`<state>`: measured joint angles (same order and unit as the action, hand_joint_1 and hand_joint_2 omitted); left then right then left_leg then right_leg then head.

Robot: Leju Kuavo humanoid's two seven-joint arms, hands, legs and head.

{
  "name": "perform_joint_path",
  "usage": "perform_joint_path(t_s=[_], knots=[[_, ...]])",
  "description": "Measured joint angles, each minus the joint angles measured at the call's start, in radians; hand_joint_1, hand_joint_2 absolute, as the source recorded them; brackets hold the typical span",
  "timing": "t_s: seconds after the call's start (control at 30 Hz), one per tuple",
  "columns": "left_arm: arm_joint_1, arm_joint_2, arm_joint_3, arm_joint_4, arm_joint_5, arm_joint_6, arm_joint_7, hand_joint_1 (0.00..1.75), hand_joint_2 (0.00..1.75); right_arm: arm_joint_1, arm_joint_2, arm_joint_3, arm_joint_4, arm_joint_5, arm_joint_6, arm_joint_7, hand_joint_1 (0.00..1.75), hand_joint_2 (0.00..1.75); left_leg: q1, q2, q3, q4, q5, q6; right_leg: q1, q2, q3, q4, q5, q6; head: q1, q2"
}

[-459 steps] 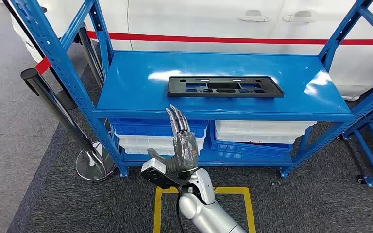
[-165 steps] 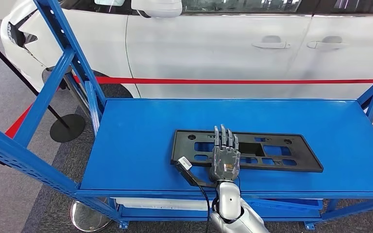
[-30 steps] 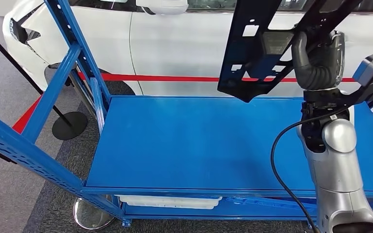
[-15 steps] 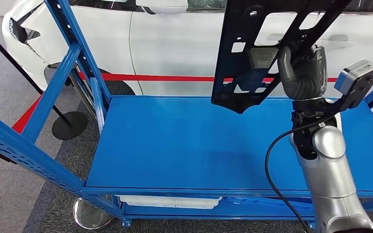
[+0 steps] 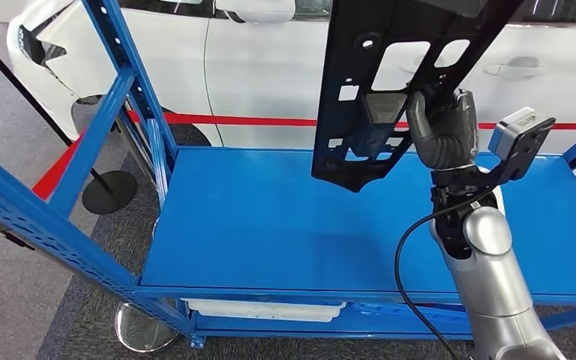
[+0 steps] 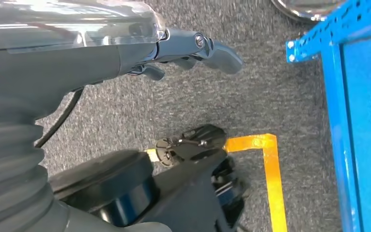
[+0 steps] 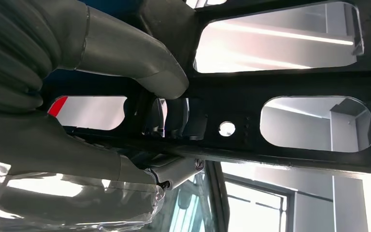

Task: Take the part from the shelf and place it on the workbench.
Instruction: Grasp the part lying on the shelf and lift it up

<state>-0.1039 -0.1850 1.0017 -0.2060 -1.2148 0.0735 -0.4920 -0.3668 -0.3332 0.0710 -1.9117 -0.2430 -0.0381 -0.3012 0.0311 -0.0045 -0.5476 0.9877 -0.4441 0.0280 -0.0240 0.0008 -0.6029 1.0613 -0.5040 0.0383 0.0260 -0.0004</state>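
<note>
The part is a long black plastic panel with several cut-outs. My right hand grips it near the middle and holds it up on end, tilted, well above the blue shelf top; its upper end runs out of the head view. In the right wrist view the thumb presses on the black panel and the fingers curl through an opening. My left hand hangs low over the grey carpet with its fingers loosely extended and nothing in it.
A white car stands behind the shelf, with a red barrier belt and a black post base before it. Blue shelf uprights rise at the left. A white bin sits on the lower level. Yellow floor tape marks the carpet.
The right hand has carried the panel leftward and a little lower over the last second. The camera has shifted slightly, so the shelf frame sits differently in the picture.
</note>
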Motion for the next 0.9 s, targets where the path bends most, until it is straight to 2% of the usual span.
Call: perform_joint_path(t_s=[0.07,0.1,0.13,0.17,0.23,0.27,0.3,0.33,0.43,0.47,0.5,0.57,0.6,0.63,0.67,0.7,0.77,0.8,0.83,0.87,0.9], knots=[[-0.001,0.0,0.0,0.0,-0.001,0.0,-0.001,0.0,1.75,0.006,0.0,0.0,0.001,0.0,-0.001,-0.001,1.75,1.75,0.0,0.001,-0.005,-0.006,0.008,0.002,-0.004,0.0,-0.046,0.111,-0.066,0.006,0.0,0.0],[-0.001,0.0,0.0,0.0,-0.001,0.0,-0.002,0.0,1.75,0.01,0.001,0.0,0.001,0.0,-0.001,-0.001,1.75,1.75,0.001,0.001,-0.01,-0.004,0.009,0.0,-0.008,0.0,-0.068,0.164,-0.086,0.012,0.0,0.0],[-0.001,0.0,0.0,0.0,-0.002,-0.001,-0.002,0.0,1.75,0.015,0.001,0.0,0.001,0.0,-0.001,-0.001,1.75,1.75,0.003,0.001,-0.015,0.0,0.01,-0.002,-0.013,0.0,-0.077,0.19,-0.088,0.018,0.0,0.0],[-0.001,0.0,0.0,0.0,-0.002,-0.001,-0.002,0.0,1.75,0.018,0.002,0.0,0.002,0.0,-0.001,-0.001,1.75,1.75,0.007,0.001,-0.02,0.005,0.01,-0.006,-0.019,-0.001,-0.067,0.178,-0.07,0.025,0.0,0.0],[-0.001,0.0,0.0,0.0,-0.003,-0.001,-0.002,0.0,1.75,0.021,0.004,0.0,0.002,0.0,-0.001,-0.001,1.75,1.75,0.016,0.0,-0.033,0.023,0.006,-0.02,-0.033,-0.002,-0.005,0.068,-0.015,0.045,0.001,0.0],[-0.002,0.001,0.0,0.0,-0.003,0.0,-0.001,0.0,1.75,0.021,0.005,0.0,0.002,0.0,-0.001,-0.001,1.75,1.75,0.019,-0.001,-0.041,0.033,0.004,-0.03,-0.035,0.001,0.022,0.019,0.005,0.05,0.003,0.0],[-0.002,0.002,0.0,-0.001,-0.003,0.002,0.0,0.0,1.75,0.022,0.006,0.001,0.003,0.0,-0.001,-0.001,1.75,1.75,0.017,-0.003,-0.046,0.042,0.003,-0.04,-0.036,0.005,0.036,-0.01,0.013,0.046,0.005,0.0],[-0.003,0.004,0.0,-0.001,-0.004,0.004,0.0,0.0,1.75,0.024,0.008,0.001,0.004,0.0,-0.002,-0.001,1.75,1.75,0.014,-0.006,-0.052,0.048,0.004,-0.048,-0.035,0.01,0.036,-0.016,0.009,0.037,0.005,0.0],[0.0,0.004,0.0,-0.001,-0.007,0.012,0.005,0.0,1.75,0.025,0.012,0.002,0.005,0.0,-0.002,-0.001,1.75,1.75,0.013,-0.011,-0.067,0.056,0.006,-0.065,-0.031,0.011,0.014,-0.003,0.013,-0.003,0.002,0.0],[0.0,0.005,0.0,-0.001,-0.008,0.015,0.007,0.0,1.75,0.024,0.013,0.003,0.005,0.0,-0.002,-0.001,1.75,1.75,0.015,-0.008,-0.076,0.074,-0.012,-0.066,-0.029,0.009,0.007,-0.002,0.018,-0.013,0.002,0.0],[0.0,0.005,0.0,-0.001,-0.008,0.017,0.008,0.0,1.75,0.024,0.014,0.003,0.005,0.0,-0.001,-0.001,1.75,1.75,0.016,-0.004,-0.092,0.111,-0.044,-0.064,-0.026,0.006,0.0,-0.002,0.024,-0.023,0.002,0.0],[0.0,0.005,0.0,-0.001,-0.009,0.019,0.011,0.0,1.75,0.024,0.015,0.005,0.005,0.0,-0.001,-0.001,1.75,1.75,0.01,0.001,-0.137,0.242,-0.133,-0.057,-0.014,0.001,-0.018,-0.002,0.038,-0.04,0.002,0.0],[0.0,0.005,0.0,-0.001,-0.009,0.02,0.012,0.0,1.75,0.024,0.016,0.007,0.006,0.0,0.0,-0.001,1.75,1.75,0.005,0.001,-0.157,0.308,-0.166,-0.052,-0.006,-0.001,-0.027,-0.002,0.045,-0.047,0.002,0.0],[0.0,0.005,0.0,-0.001,-0.009,0.02,0.012,0.0,1.75,0.024,0.017,0.01,0.007,0.0,0.0,-0.001,1.75,1.75,-0.001,0.001,-0.163,0.349,-0.182,-0.044,0.002,-0.002,-0.036,-0.002,0.052,-0.051,0.002,0.0],[0.001,0.005,0.0,-0.001,-0.009,0.02,0.013,0.0,1.75,0.024,0.018,0.013,0.008,0.001,0.001,-0.001,1.75,1.75,-0.009,0.001,-0.152,0.351,-0.176,-0.033,0.011,-0.002,-0.045,-0.002,0.059,-0.056,0.002,0.0],[0.001,0.005,0.0,-0.001,-0.009,0.02,0.014,0.0,1.75,0.023,0.02,0.016,0.008,0.001,0.001,-0.001,1.75,1.75,-0.018,0.001,-0.122,0.317,-0.156,-0.017,0.02,-0.002,-0.054,-0.002,0.067,-0.059,0.002,0.0],[-0.001,0.01,0.0,-0.002,-0.009,0.02,0.015,0.0,1.75,0.021,0.022,0.019,0.009,0.001,0.001,-0.001,1.75,1.75,-0.045,0.0,-0.023,0.175,-0.118,0.032,0.033,-0.003,-0.067,-0.001,0.082,-0.063,0.003,0.0],[-0.002,0.013,0.0,-0.002,-0.01,0.02,0.015,0.0,1.75,0.021,0.023,0.02,0.01,0.001,0.001,-0.001,1.75,1.75,-0.057,0.002,0.017,0.112,-0.107,0.05,0.035,-0.004,-0.07,-0.003,0.089,-0.063,0.004,0.0],[-0.003,0.016,0.0,-0.002,-0.01,0.02,0.015,0.0,1.75,0.02,0.023,0.021,0.011,0.001,0.001,-0.002,1.75,1.75,-0.067,0.003,0.042,0.068,-0.102,0.061,0.033,-0.006,-0.071,-0.006,0.097,-0.06,0.005,0.0],[-0.003,0.017,0.0,-0.002,-0.011,0.02,0.015,0.0,1.75,0.02,0.024,0.023,0.012,0.001,0.001,-0.002,1.75,1.75,-0.072,0.005,0.05,0.048,-0.099,0.064,0.03,-0.008,-0.071,-0.01,0.106,-0.055,0.005,0.0],[-0.003,0.015,0.0,-0.002,-0.013,0.02,0.014,0.0,1.75,0.02,0.024,0.023,0.013,0.001,0.0,-0.002,1.75,1.75,-0.073,0.006,0.048,0.037,-0.085,0.059,0.027,-0.01,-0.071,-0.017,0.116,-0.05,0.004,0.0]])
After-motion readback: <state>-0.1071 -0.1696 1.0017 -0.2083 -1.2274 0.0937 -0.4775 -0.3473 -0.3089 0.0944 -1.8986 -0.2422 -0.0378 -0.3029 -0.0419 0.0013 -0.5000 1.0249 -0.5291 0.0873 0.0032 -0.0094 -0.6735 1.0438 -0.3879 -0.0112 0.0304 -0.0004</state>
